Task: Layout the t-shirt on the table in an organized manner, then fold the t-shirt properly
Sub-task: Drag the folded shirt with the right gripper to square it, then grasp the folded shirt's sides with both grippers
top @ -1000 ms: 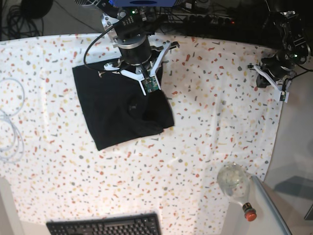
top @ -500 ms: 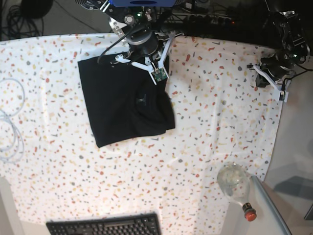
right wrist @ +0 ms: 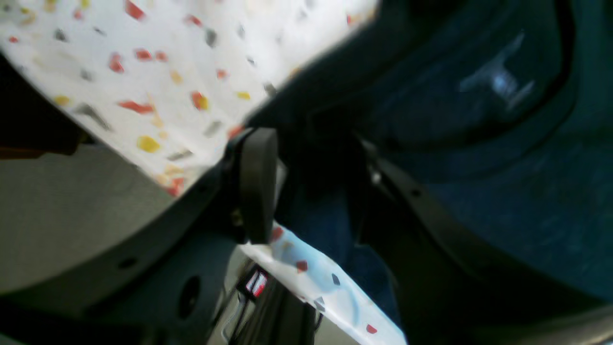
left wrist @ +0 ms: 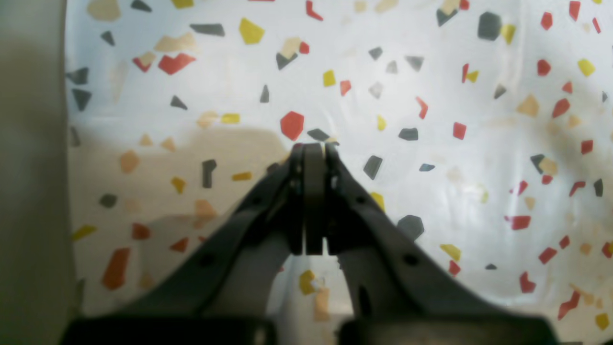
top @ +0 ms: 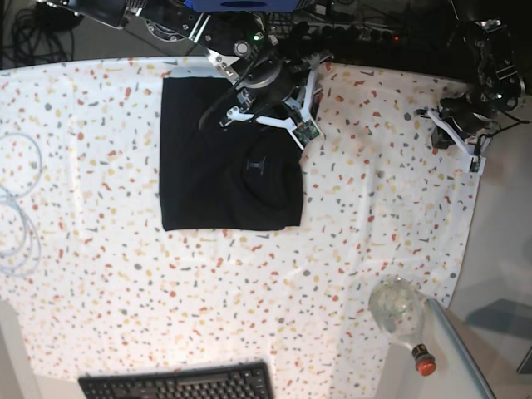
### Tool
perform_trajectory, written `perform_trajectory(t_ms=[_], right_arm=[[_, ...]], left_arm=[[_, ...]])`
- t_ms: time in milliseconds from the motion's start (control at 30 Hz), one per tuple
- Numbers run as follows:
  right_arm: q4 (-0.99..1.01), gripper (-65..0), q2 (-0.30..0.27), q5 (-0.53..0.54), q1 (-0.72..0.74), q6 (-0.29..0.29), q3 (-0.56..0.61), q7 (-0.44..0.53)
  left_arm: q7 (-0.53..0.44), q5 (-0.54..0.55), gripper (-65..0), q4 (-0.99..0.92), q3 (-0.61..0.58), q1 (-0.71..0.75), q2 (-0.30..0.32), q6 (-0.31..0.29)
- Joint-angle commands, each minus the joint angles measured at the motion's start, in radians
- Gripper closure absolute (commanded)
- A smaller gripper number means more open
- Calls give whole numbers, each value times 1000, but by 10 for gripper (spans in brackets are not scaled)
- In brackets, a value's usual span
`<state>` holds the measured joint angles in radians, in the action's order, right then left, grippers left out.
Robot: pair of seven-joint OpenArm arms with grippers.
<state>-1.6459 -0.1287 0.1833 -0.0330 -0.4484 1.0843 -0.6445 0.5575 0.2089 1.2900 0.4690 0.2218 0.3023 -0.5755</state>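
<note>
In the base view the folded t-shirt (top: 229, 166) lies as a neat dark block in the upper left-centre of the table (top: 125, 283), and the right gripper (top: 278, 112) sits at its top right corner with jaws parted and, as far as I can tell, nothing held. To finish well, it should lift straight up so no fabric drags. At the far right, the left gripper (top: 461, 137) is pressed closed, empty.
</note>
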Motion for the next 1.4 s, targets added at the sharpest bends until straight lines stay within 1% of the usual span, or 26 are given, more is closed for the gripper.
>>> perform_trajectory(t_ms=[0,133,200,267,300,367,433,467,500,533,567,633,733,800,933,1200,1267,1367], right_arm=[[-49,-234,2,-8,18,0,-2,24],[-121,-231,-38,-9,60,0,-6,25],[-152,-234,-76,-9,74,-3,-13,30],[-168,-234,-108,-9,84,-5,-63,30],[-170,-234,-121,-9,69,-5,-102,30],[-168,-234,-141,-9,35,-5,-203,30],[-164,-234,-153,-9,-11,-5,-312,30],[-164,-234,-154,-9,-29,-3,-361,30],[-164,-234,-160,-9,-52,-2,-415,28],[-164,-234,-167,-9,-72,-2,-458,28],[-164,-234,-173,-9,-83,-2,-487,28],[-164,-234,-183,-9,-101,-2,-531,28],[-164,-236,-211,-9,-114,-2,-550,28],[-164,-236,-225,-9,-115,-2,-547,28],[-164,-236,-231,-9,-123,-2,-550,28],[-162,-236,-231,-9,-127,-2,-554,28],[-162,-236,-231,-9,-127,-2,-554,28],[-162,-236,-231,-9,-127,-2,-554,28]], left_arm=[[-20,11,0,23,-22,-6,10,-7],[-18,19,0,24,-103,-31,5,-7],[-15,19,0,23,-138,-45,2,-7],[-15,33,-12,36,-168,-57,-21,-7],[-15,62,-79,60,-177,-57,-30,-7],[-14,154,-235,113,-187,-54,-47,-7],[-14,291,-418,144,-227,-52,-47,-7],[-14,358,-489,142,-255,-55,-39,-7],[-14,439,-555,138,-284,-60,-32,-7],[-14,510,-602,125,-318,-71,-28,-7],[-14,561,-625,109,-347,-83,-28,-7],[-15,634,-630,60,-416,-112,-32,-7],[-15,639,-632,1,-511,-155,-51,-7],[-17,639,-632,-34,-542,-175,-78,-7],[-18,637,-632,-99,-559,-200,-107,-7],[-20,636,-632,-203,-557,-215,-108,-2],[-20,591,-632,-215,-557,-215,-111,-1],[-18,462,-632,-221,-545,-216,-147,-1]])
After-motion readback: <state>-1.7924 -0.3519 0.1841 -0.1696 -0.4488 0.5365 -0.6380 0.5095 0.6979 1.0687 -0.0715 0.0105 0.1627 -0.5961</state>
